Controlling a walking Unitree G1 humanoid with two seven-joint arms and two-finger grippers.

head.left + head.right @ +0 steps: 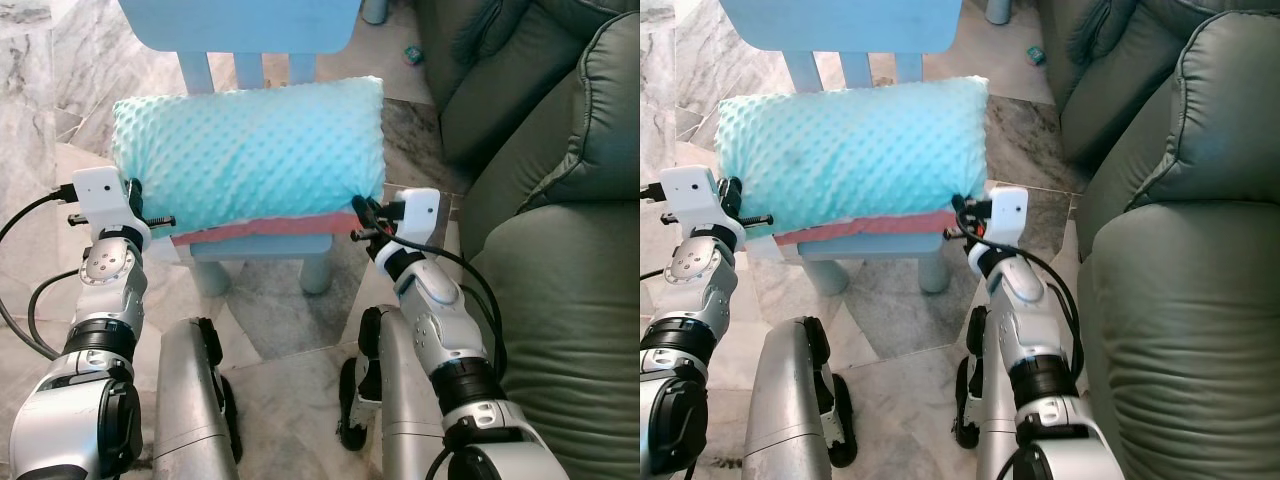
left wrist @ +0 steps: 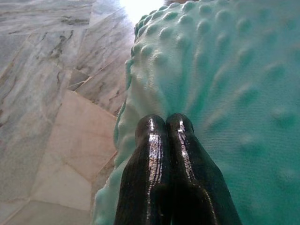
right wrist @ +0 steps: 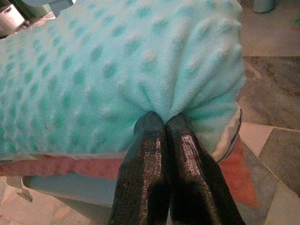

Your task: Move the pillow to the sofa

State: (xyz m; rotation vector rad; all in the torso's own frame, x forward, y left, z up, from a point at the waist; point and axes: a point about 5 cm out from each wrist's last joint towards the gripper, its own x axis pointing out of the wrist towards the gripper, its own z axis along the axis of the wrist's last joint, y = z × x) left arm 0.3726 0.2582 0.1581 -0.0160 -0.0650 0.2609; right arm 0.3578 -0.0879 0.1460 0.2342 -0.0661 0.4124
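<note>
— Pinching both ends now: my left end effector (image 2: 164, 123) has its fingers pressed together against the pillow's (image 1: 250, 150) end, a fold of the cover gathered between their tips. My right end effector (image 3: 164, 123) is closed with a tuck of the dotted cover gathered at its tips.

— Where's the pillow relative to them?

— Directly between the two, lying across the blue chair (image 1: 255, 248) on a pink cushion (image 1: 260, 226) just under the tips. The sofa (image 1: 570, 300) sits outboard of my right end effector.

— So which step?

— Grasp, I'd judge. Next I'd lift evenly, clear the chair back, and swing toward the sofa.
</note>
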